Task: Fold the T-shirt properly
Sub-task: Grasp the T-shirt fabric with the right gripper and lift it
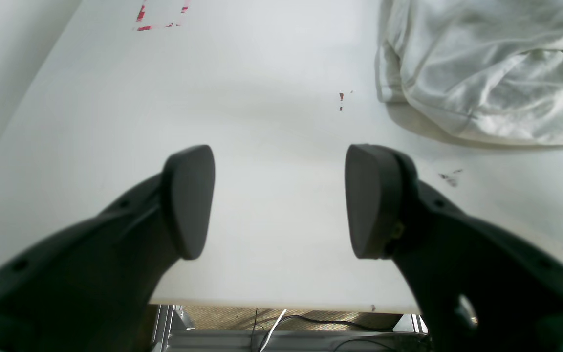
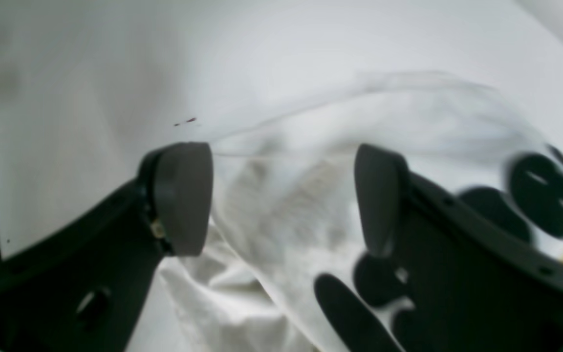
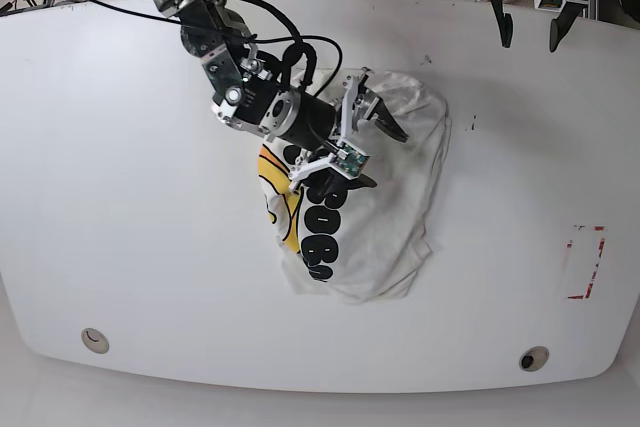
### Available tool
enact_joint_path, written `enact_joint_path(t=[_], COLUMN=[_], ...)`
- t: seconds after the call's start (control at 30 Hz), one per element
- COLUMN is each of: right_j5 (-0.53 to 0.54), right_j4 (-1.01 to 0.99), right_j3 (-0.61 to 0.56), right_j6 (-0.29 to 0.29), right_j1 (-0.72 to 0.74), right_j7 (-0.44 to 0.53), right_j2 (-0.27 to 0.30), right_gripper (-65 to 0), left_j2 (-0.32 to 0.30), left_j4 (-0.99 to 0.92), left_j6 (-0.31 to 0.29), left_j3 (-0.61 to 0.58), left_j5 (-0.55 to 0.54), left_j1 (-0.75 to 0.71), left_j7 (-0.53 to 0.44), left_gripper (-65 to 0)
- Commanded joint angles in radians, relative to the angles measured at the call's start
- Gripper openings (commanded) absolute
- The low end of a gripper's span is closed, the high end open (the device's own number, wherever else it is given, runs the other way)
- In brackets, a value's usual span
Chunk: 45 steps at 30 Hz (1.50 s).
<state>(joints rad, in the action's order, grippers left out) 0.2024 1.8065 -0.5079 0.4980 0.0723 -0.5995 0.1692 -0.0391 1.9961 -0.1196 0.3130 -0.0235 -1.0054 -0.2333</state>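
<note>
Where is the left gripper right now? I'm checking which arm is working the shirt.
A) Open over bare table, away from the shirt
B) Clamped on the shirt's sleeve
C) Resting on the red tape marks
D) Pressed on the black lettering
A: in the left wrist view the left gripper stands open over the bare table, with the T-shirt off to one side, untouched.

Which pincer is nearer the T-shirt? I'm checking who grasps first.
Right. The right pincer hovers open over the T-shirt; the left pincer is at the table's far edge.
</note>
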Motion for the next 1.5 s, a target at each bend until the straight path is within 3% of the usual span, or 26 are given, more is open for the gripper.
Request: enact_joint_path(t=[0.0, 0.37, 0.57, 0.83, 1.33, 1.47], right_j5=[0.009, -0.014, -0.168, -0.355, -0.453, -0.475], right_j4=[-0.05, -0.293, -0.44, -0.561, -0.564, -0.567], right_j3=[-0.067, -0.217, -0.3, -0.283, -0.151, -0.139], right_j6=[-0.002, -0.006, -0.006, -0.008, -0.011, -0.037], right_j1=[0.077, 0.214, 0.241, 0.24, 0.232, 0.231], right_j7=[0.023, 0.029, 0.102, 0.143, 0.163, 0.164], right_j2=[-0.001, -0.119, -0.198, -0.277, -0.296, -0.294], right_gripper=[-21.9, -21.9, -21.9, -21.9, -22.0, -22.0], left_j2=[-0.005, 0.0, -0.003, 0.0, -0.002, -0.002], left_j4=[0.013, 0.005, -0.01, -0.013, -0.014, -0.014], left_j6=[0.005, 0.005, 0.005, 0.005, 0.005, 0.005], left_j3=[0.005, 0.005, 0.005, 0.005, 0.002, 0.002], left_j5=[-0.002, -0.002, -0.002, 0.0, 0.0, 0.0], left_j1=[-0.013, -0.016, -0.016, -0.016, -0.014, -0.013], left_j7=[-0.03, -0.03, -0.03, -0.03, -0.001, 0.021], left_gripper=[-25.7, -25.7, -25.7, -25.7, -25.8, -25.8])
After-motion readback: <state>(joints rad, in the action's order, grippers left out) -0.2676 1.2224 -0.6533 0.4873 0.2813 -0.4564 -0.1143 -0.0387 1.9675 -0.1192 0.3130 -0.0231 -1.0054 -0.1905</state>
